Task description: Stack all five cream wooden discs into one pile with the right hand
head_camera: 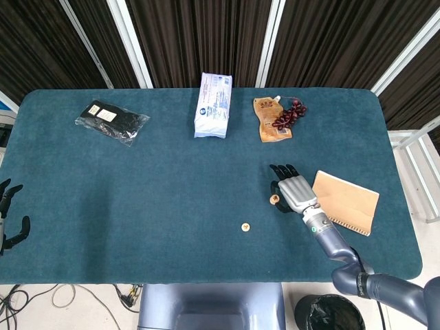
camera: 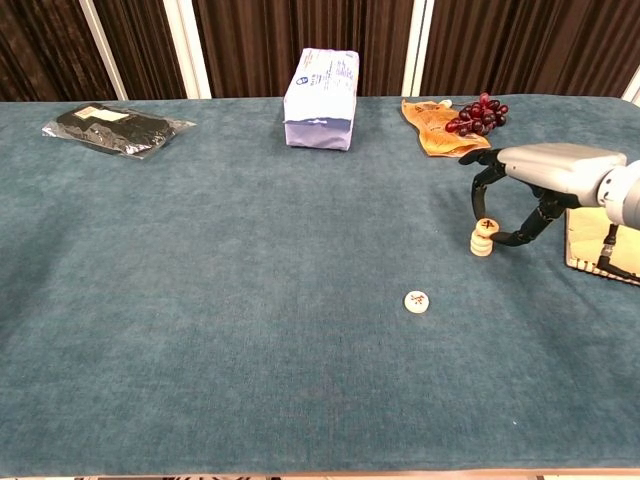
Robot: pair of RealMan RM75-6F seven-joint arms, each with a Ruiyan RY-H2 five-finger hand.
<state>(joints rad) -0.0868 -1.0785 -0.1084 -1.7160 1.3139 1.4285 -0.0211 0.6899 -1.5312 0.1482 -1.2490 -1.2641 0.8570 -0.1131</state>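
A short pile of cream discs [camera: 482,243] stands on the teal table right of centre, also seen in the head view as the pile [head_camera: 274,200]. Its top disc [camera: 487,225] sits slightly askew. My right hand [camera: 520,195] arches over the pile from the right, a finger just left of the top disc and the thumb [camera: 515,238] low on the right; the gap between them is about one disc wide. In the head view the right hand [head_camera: 292,189] hides part of the pile. One loose disc [camera: 416,301] lies nearer the front, apart from the pile. My left hand [head_camera: 10,213] hangs at the table's left edge, fingers apart, holding nothing.
A tan notebook [head_camera: 346,201] lies just right of the right hand. At the back are a white-blue packet [camera: 321,98], an orange pouch [camera: 428,125] with dark grapes [camera: 478,113], and a black bagged item [camera: 115,128] at the far left.
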